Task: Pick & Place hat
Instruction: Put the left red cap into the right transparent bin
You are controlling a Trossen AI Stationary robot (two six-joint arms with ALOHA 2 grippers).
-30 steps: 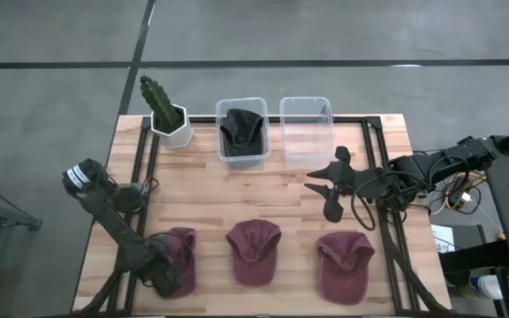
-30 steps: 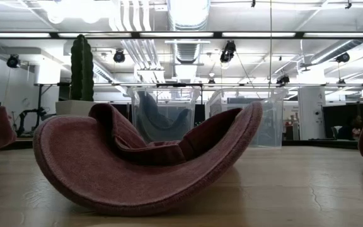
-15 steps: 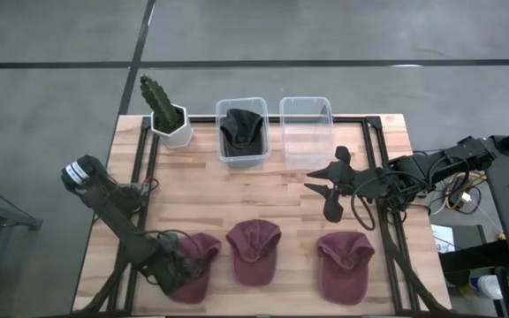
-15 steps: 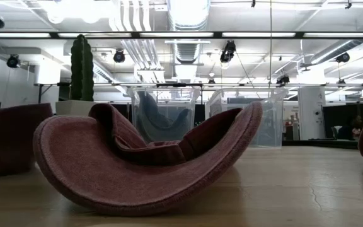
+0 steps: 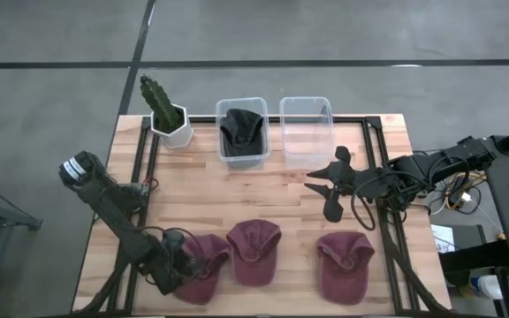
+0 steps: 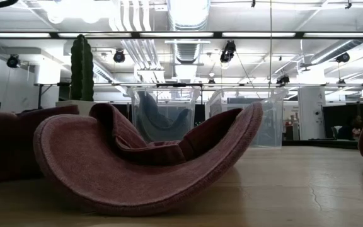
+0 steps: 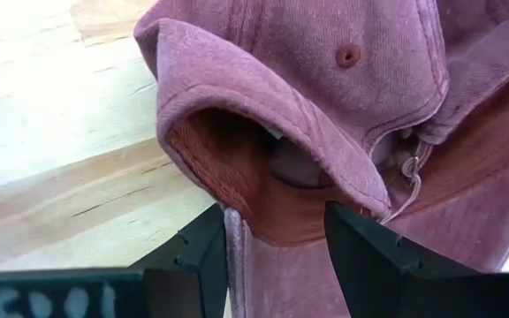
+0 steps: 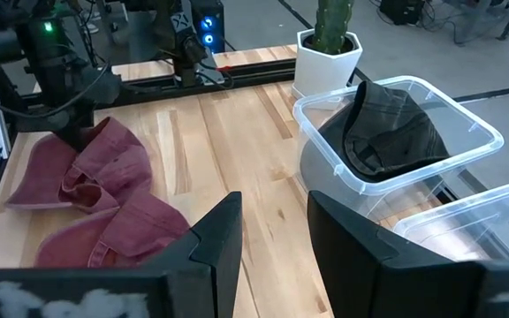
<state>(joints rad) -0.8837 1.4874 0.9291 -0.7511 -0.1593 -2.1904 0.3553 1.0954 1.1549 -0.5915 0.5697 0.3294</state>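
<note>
Three dusty-red caps lie along the table's near edge. The left cap (image 5: 203, 265) (image 7: 325, 97) is at my left gripper (image 5: 173, 270) (image 7: 277, 256), which is part open. It sits close beside the middle cap (image 5: 254, 252) (image 6: 144, 157). The right cap (image 5: 345, 265) rests apart on its crown. My right gripper (image 5: 330, 187) (image 8: 277, 238) hovers open above bare wood in front of the bins, touching nothing. A dark cap (image 5: 241, 128) lies in the left bin. My left gripper has the left cap's flat edge (image 7: 272, 265) between its two fingers (image 7: 203, 256), coming down from above. The crown with its top button (image 7: 347, 56) lies beyond the fingers. The cap seems to rest on the wood; how far back it reaches is hidden.
Two clear bins stand at the far edge: the left one (image 5: 242, 132) (image 8: 396, 132) holds the dark cap, the right one (image 5: 306, 128) shows nothing inside. A potted cactus (image 5: 164, 113) stands at the far left. Bare wood lies between bins and caps.
My left gripper has moved toward the table's right along the near edge, pushing the left cap along. The left cap has slid with it across the wood and now sits right beside the middle cap. The right arm has kept still.
</note>
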